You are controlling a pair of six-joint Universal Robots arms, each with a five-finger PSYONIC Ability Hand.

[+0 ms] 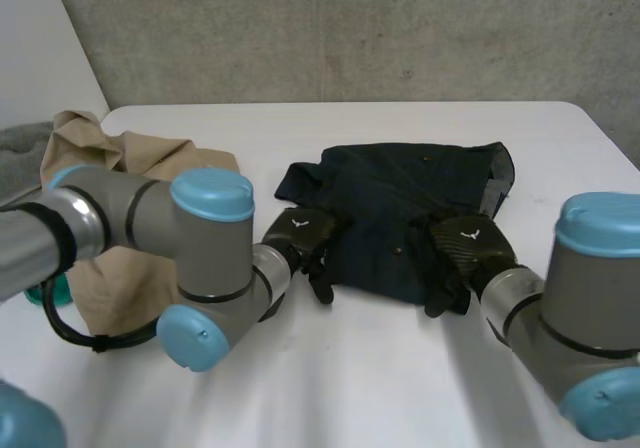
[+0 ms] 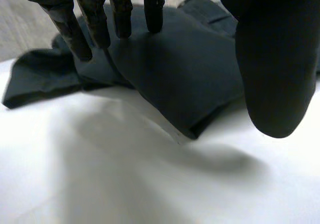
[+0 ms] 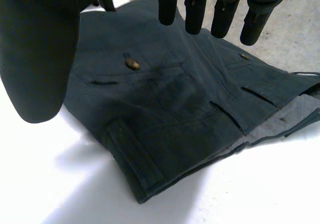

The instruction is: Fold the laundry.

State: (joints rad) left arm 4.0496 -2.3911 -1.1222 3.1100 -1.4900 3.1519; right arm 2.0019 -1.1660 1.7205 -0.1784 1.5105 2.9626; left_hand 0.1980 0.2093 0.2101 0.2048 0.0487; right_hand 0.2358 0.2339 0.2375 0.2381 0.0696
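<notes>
So the dark trousers [image 1: 400, 208] are sitting mid-worktop [image 1: 350, 378], already doubled over into a chunky block. My left hand [image 1: 300, 240] is at the block's 7 o'clock corner and my right hand [image 1: 465, 250] at its 5 o'clock corner. Both are open, with fingers straight and thumbs held well away, gripping nothing. The left fingertips [image 2: 152, 11] are down at the cloth, though I can't tell if they're actually pressing. The right fingers [image 3: 195, 11] hang just above it.

Handling guess: it looks like a woven cotton twill, soft but with some body. It should flop rather than slide, and it'll be thicker and heavier at the waist, where the belt loop [image 3: 135, 159], the button [image 3: 132, 63] and the grey lining [image 3: 280, 121] stack up. I'd pinch the two near corners through all the layers, because a single layer would just peel off.

Long axis runs 9 to 3 o'clock. The waistband end points to 3 and the looser leg end bunches out toward 9-10. A beige garment [image 1: 130, 268] is heaped off at 9 o'clock under my left arm, not touching the trousers.
</notes>
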